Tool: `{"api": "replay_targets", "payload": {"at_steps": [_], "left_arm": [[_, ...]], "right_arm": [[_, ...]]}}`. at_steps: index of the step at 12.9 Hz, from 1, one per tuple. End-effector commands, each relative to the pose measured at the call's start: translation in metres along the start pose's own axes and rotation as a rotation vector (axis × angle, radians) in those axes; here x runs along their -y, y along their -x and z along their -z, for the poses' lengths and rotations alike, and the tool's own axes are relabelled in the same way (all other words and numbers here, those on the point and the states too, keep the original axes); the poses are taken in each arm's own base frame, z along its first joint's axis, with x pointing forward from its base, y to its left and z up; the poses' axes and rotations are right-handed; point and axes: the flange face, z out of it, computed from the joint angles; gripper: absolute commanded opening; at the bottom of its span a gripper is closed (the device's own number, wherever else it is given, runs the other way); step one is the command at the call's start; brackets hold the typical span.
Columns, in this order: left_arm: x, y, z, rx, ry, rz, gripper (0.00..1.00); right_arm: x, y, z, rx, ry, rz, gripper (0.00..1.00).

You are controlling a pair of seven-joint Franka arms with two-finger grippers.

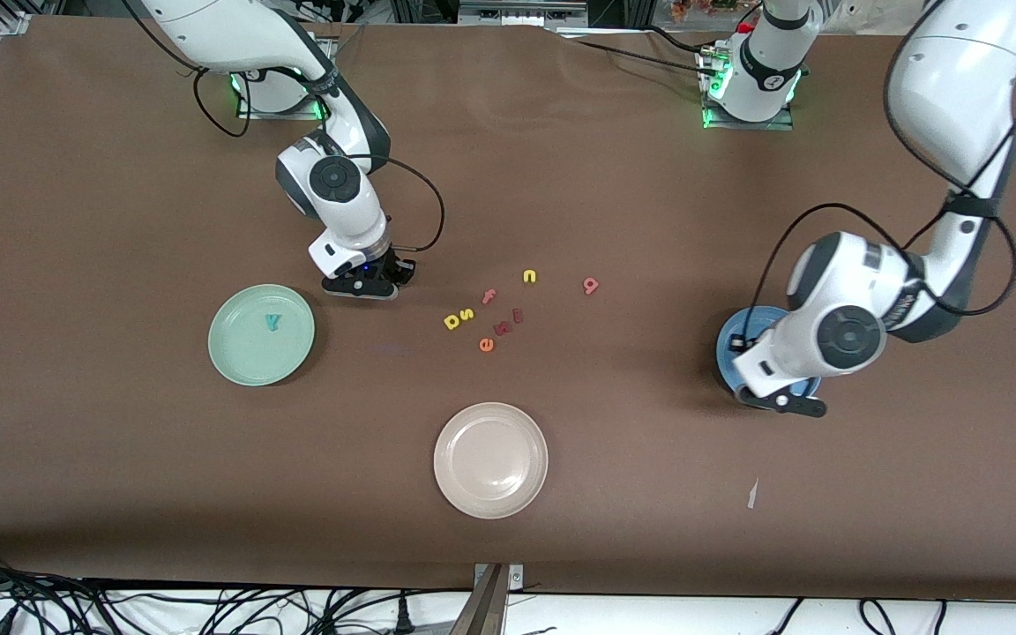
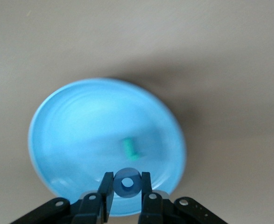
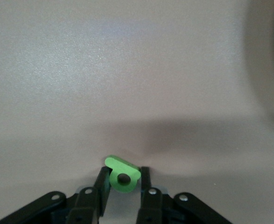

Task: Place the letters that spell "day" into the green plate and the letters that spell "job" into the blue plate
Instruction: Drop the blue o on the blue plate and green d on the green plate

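The right gripper (image 3: 123,179) has its jaws pinched on the little green rounded foam d (image 3: 122,175), low at the brown table (image 1: 120,176) right beside the pale mint-green plate (image 1: 235,362). A teal foam Y (image 1: 272,323) is already in that plate.

The left gripper (image 2: 127,186) has its jaws clamped on the blue foam ring o (image 2: 127,183) above the sky-blue plate (image 2: 71,121), where a teal hooked j (image 2: 129,148) lies.

Both grips look shallow, so I reckon a letter could twist out mid-move.

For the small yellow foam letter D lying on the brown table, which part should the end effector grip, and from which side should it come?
Judging from the front view, the small yellow foam letter D lies flat, so come straight down from above. Close the fingers across its straight back and curved belly. The yellow foam letter s sits close beside it toward the left arm's end, so probably keep the fingers off that gap.
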Motion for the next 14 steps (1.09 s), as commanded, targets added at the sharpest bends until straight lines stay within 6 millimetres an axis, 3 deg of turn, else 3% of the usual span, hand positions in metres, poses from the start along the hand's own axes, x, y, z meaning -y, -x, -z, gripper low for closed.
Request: {"api": "replay_targets", "payload": {"at_steps": [1,3,4,5,6,7,9,11,12,13,14], "left_arm": [[0.024,0.028,-0.031,0.034,0.002,-0.037,0.06],[0.024,0.035,-0.061,0.026,0.015,-0.046,0.06],[0.024,0.037,-0.072,-0.001,0.027,-0.046,0.07],[0.024,0.038,-0.08,-0.01,0.034,-0.047,0.16],[0.027,0.038,-0.081,-0.01,0.024,-0.051,0.54],[0.028,0.037,-0.077,-0.011,0.02,-0.051,0.99],[0.026,0.037,-0.062,-0.001,0.007,-0.051,1.0],[-0.018,0.041,-0.007,-0.012,-0.005,-0.098,1.0],[-0.047,0.044,0.015,-0.01,-0.012,-0.128,1.0],[-0.069,0.048,0.031,-0.02,-0.008,-0.126,1.0],[-0.09,0.053,0.046,-0.043,0.002,-0.113,1.0]], "right_arm": [[-0.006,0.004,0.002,-0.004,0.007,0.004,0.2],[-0.01,-0.01,0.03,-0.024,0.026,0.058,0.19],[-0.024,-0.025,0.044,-0.008,0.068,0.096,0.19],[-0.042,-0.04,0.056,-0.002,0.087,0.129,0.19],[-0.064,-0.056,0.069,-0.012,0.091,0.177,0.19],[-0.081,-0.064,0.076,-0.004,0.102,0.229,0.19],[-0.12,-0.083,0.084,-0.003,0.123,0.276,0.24],[-0.157,-0.095,0.081,0.013,0.134,0.292,0.31],[-0.161,-0.096,0.08,0.015,0.134,0.298,0.5],[-0.161,-0.098,0.081,0.012,0.133,0.291,0.59],[-0.16,-0.098,0.083,0.012,0.134,0.275,0.6]]}}
